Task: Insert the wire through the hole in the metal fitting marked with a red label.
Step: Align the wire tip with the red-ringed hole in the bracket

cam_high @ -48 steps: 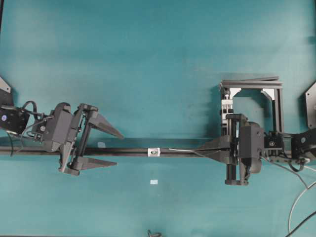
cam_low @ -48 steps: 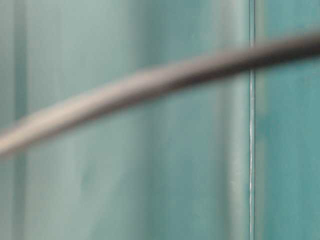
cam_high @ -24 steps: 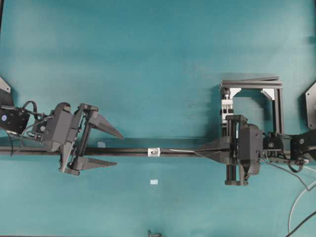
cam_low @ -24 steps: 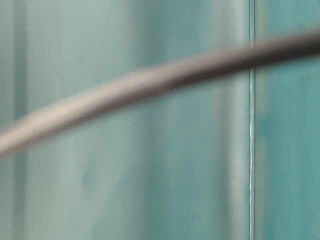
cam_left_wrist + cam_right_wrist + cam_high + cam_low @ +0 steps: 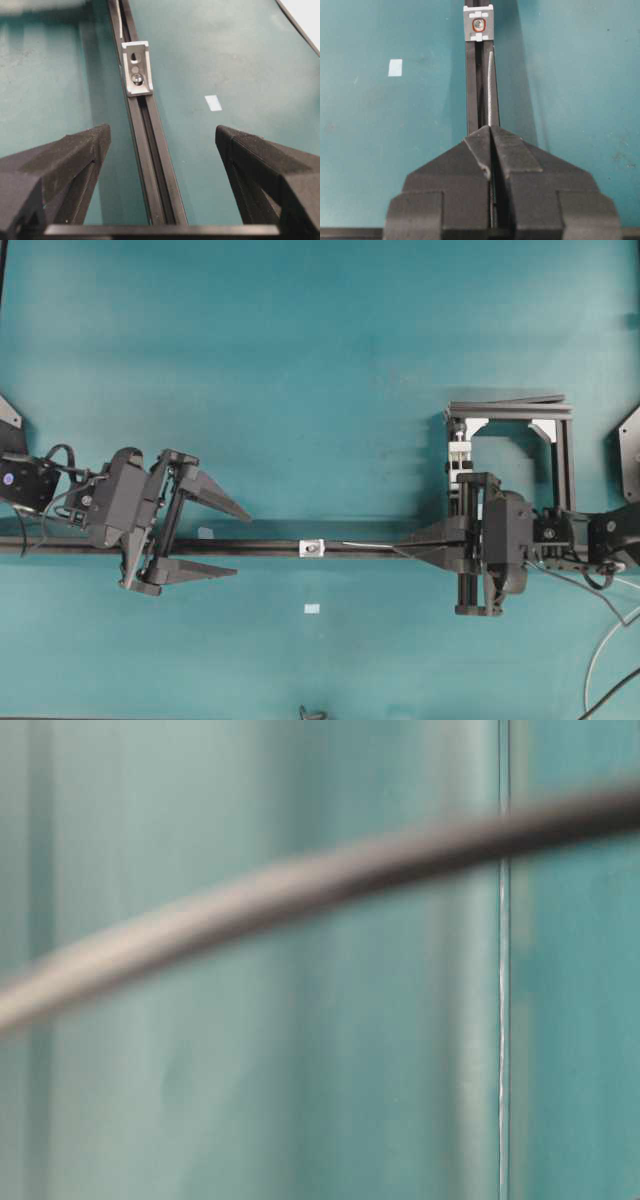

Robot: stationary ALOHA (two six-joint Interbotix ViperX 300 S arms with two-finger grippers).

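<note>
Overhead: teal mat (image 5: pixel 320 360) | left fingers (image 5: pixel 237 540) wide | right fingers (image 5: pixel 400 543) pinching wire (image 5: pixel 365 544), seemingly

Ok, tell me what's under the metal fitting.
The metal fitting sits on the black rail, which runs on beneath it along the teal table. The rail's stretch directly below the fitting is covered, so nothing there can be seen.

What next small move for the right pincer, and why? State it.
Probably ease the right pincer forward along the rail, nudging the tip left: it is shut on the wire, whose tip stops short and slightly right of the red-ringed hole in the metal fitting.
</note>
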